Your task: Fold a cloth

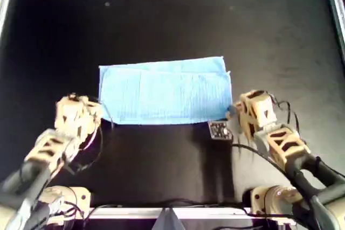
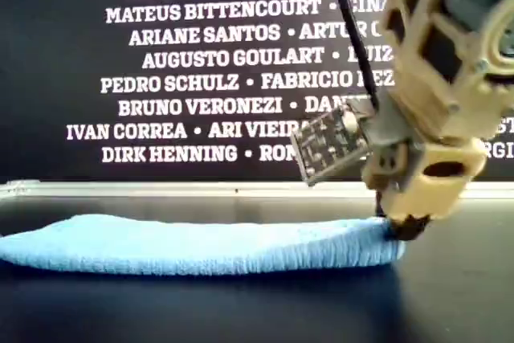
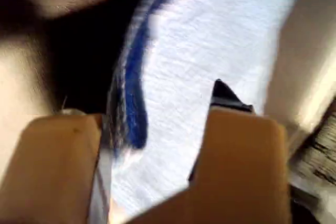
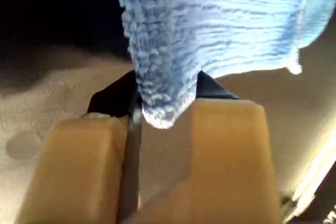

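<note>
Lying folded on a black table (image 1: 161, 20), cloth (image 1: 164, 92), right jaws pinching its corner, left jaws straddling its edge, printed names behind.

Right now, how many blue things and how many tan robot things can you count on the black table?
Blue cloth: 1
Tan end effectors: 2, the left end effector and the right end effector, one at each end of the cloth
Total: 3
</note>
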### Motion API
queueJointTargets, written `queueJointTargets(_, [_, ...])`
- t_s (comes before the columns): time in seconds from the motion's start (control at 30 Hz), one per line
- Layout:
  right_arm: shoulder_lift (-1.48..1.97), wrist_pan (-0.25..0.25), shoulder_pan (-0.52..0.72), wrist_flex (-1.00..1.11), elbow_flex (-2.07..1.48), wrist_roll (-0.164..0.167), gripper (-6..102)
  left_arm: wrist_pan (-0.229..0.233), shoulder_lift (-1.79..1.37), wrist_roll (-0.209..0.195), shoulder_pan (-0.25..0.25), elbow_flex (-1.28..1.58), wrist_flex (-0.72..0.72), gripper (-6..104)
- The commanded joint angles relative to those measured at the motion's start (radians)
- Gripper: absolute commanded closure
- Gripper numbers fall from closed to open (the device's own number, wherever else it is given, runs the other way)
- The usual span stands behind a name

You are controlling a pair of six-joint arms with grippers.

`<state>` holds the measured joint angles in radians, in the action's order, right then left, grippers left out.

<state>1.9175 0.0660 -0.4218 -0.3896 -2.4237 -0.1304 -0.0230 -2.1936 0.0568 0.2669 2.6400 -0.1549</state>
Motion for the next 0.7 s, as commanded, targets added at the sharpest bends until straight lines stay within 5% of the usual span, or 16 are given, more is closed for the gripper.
queueJointTargets(0.0, [0.147, -0.003, 0.006, 0.005, -0.025, 0.003, 52, 0.012, -0.281, 0.005, 0.002, 0.044, 0.002, 34])
queueJointTargets(0.33, [0.615, 0.000, 0.012, 0.005, -0.284, 0.005, 52, 0.015, -0.914, 0.005, -0.015, 0.307, 0.003, 34])
queueJointTargets(0.6, [1.017, 0.000, 0.014, 0.005, -0.497, 0.008, 50, 0.017, -0.911, 0.005, -0.015, 0.370, 0.003, 34])
queueJointTargets(0.67, [1.062, 0.000, 0.015, 0.005, -0.535, 0.032, 50, 0.017, -0.911, 0.005, -0.015, 0.371, 0.003, 34])
